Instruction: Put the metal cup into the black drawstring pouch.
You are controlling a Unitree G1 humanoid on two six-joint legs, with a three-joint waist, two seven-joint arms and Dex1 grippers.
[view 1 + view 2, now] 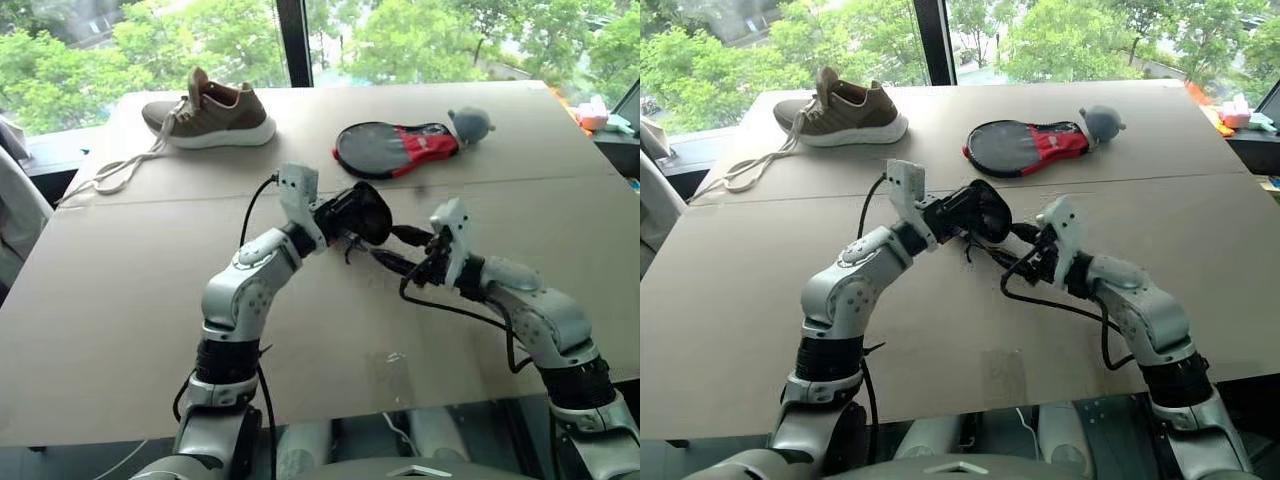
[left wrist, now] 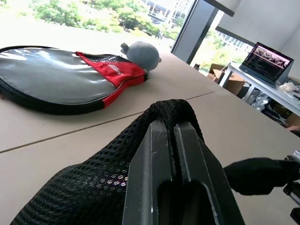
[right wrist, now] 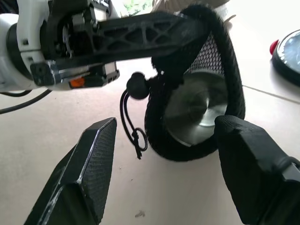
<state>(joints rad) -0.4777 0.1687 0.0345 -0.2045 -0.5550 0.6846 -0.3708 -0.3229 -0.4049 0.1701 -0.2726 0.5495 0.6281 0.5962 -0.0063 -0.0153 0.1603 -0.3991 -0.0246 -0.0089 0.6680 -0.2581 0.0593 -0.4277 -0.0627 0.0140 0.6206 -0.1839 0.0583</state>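
Black mesh pouch [image 3: 197, 89]; silver cup [image 3: 194, 110]; black-red paddle cover [image 1: 395, 148].

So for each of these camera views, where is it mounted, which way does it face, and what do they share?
Left and right eye views: on the head, looking forward and down at the table; both arms show.
Left wrist view: along the left gripper, shut on the black drawstring pouch, toward the paddle cover.
Right wrist view: between open right gripper jaws, into the pouch, the metal cup inside.
Shared: the pouch.

Black drawstring pouch [image 3: 197, 89] hides most of the metal cup [image 3: 194, 110]; paddle-shaped cover [image 2: 56, 79] cut off at edge
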